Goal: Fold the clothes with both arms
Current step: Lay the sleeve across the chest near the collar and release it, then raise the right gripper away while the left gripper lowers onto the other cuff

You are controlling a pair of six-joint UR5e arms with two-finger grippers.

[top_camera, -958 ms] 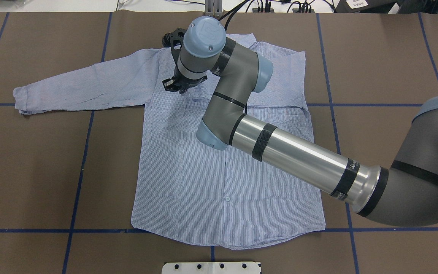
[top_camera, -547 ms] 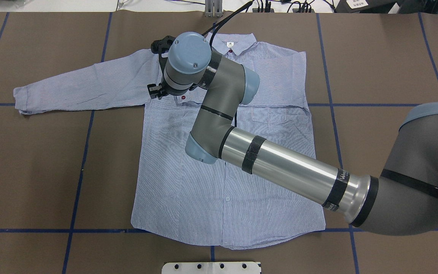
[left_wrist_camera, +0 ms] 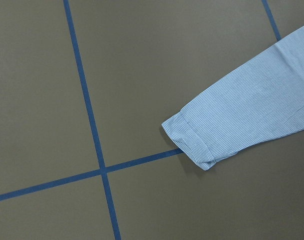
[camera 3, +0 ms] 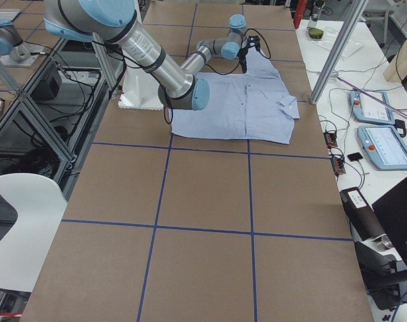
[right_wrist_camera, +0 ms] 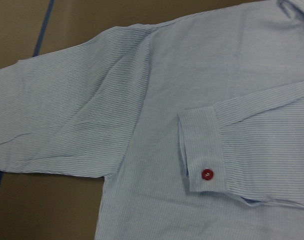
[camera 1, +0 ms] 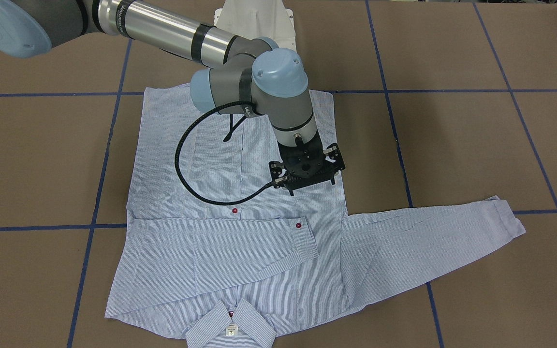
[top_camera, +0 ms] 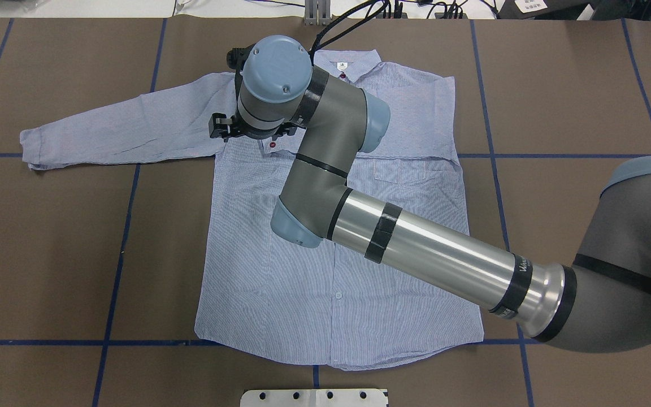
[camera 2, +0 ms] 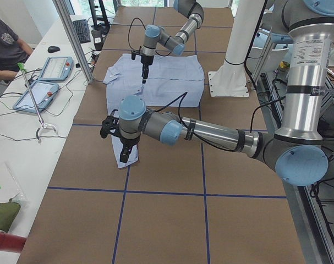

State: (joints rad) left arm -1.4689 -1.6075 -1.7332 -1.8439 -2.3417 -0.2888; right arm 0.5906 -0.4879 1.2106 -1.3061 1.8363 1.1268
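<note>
Shirt: the shirt (top_camera: 331, 271) lies flat and front up on the table (top_camera: 48, 254). Its collar (camera 1: 230, 321) is on the side away from the robot and its hem is nearest the white pedestal (camera 1: 252, 19).
Folded sleeve: one sleeve crosses the chest. Its folded cuff (right_wrist_camera: 204, 150) rests on the shirt front with a red button (right_wrist_camera: 207, 174) facing up.
Outstretched sleeve: the outstretched sleeve (top_camera: 122, 127) runs straight out toward the robot's left. Its cuff end (left_wrist_camera: 189, 142) lies on one of the blue tape lines (left_wrist_camera: 86, 105), near a crossing.
Right arm: the right arm (top_camera: 433, 254) reaches across the shirt body. The right gripper (camera 1: 306, 170) points down over the shoulder of the outstretched sleeve, near the folded cuff.
Right fingers: the wrist hides them in the overhead view and the housing hides them in the front-facing view. The wrist camera shows cloth and some of the table, but not the fingers, so I cannot tell whether they are apart or together.
Left arm: the left arm (camera 2: 222, 135) appears only in the left side view. There the left gripper (camera 2: 122, 146) hangs near the cuff end. I cannot tell how its fingers stand.
Label: a white label (camera 1: 231, 329) sits inside the collar. It is plain in the front-facing and overhead views and too small to see in the side views.
Bench: a seated person (camera 2: 4, 41) and tablets (camera 2: 56, 67) show up only in the side views.
</note>
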